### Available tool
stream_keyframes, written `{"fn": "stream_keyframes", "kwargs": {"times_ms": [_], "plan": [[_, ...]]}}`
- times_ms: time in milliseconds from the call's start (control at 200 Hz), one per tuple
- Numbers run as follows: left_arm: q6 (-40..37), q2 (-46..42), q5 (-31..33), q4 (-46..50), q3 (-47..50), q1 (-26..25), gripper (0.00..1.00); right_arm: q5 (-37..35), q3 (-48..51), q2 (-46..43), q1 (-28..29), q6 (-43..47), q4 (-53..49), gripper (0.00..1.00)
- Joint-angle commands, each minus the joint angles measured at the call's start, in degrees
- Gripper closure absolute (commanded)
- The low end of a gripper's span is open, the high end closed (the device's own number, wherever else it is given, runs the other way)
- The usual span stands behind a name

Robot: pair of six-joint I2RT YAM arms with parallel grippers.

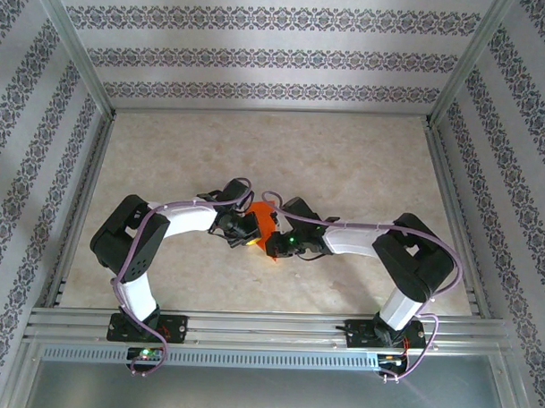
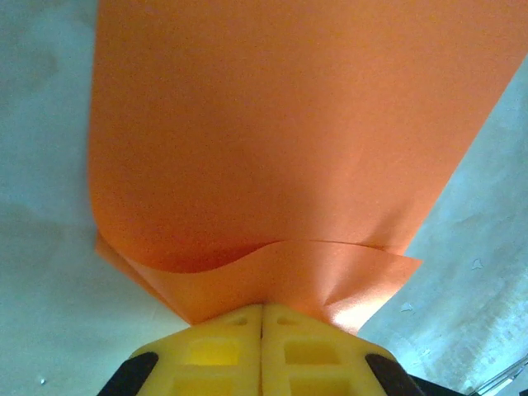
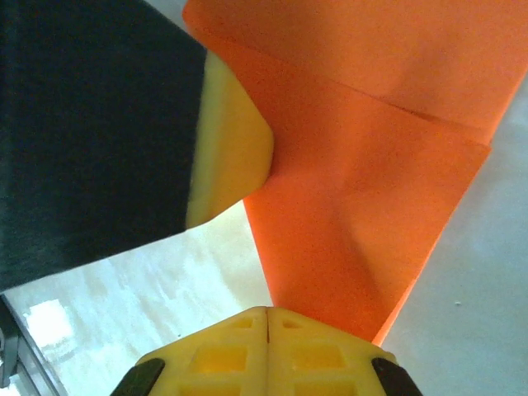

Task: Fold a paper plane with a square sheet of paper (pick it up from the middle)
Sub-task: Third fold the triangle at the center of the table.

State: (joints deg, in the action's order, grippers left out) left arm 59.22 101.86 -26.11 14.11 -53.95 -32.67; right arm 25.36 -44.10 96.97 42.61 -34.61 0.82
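The right gripper (image 3: 266,312) sits at the bottom, its 2 yellow fingers pressed together and pinching the lower tip of the orange-red paper (image 3: 363,190). The paper rises from there in folded layers, with creases running across it. At upper left, the left gripper (image 3: 235,153), black with a yellow pad, touches the paper's left edge, above the pale marbled bench (image 3: 165,280).

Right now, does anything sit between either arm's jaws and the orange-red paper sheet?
Nothing visible does. The left jaws and the right jaws are each shut directly on the thin, bright orange-red square sheet of paper.
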Motion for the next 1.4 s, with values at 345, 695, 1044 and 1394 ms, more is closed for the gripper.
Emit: {"fn": "stream_keyframes", "kwargs": {"times_ms": [345, 695, 1044, 1394], "plan": [[0.90, 4.42, 4.56, 3.62, 2.16, -0.82, 0.93, -2.73, -1.43, 1.88, 0.04, 0.50, -3.19, 0.97], [0.46, 4.75, 5.02, 4.39, 2.09, -0.82, 0.93, -2.67, -0.82, 2.35, -0.67, 1.07, -4.86, 0.97], [-0.69, 6.92, 7.38, 6.19, 3.49, 0.12, 0.95, 0.90, 1.92, -0.19, -0.86, 3.44, -9.58, 0.97], [-1.37, 7.49, 7.43, 6.63, 3.22, 0.50, 0.95, 1.44, 5.64, -5.77, -1.59, 3.92, -12.41, 0.97]]}}
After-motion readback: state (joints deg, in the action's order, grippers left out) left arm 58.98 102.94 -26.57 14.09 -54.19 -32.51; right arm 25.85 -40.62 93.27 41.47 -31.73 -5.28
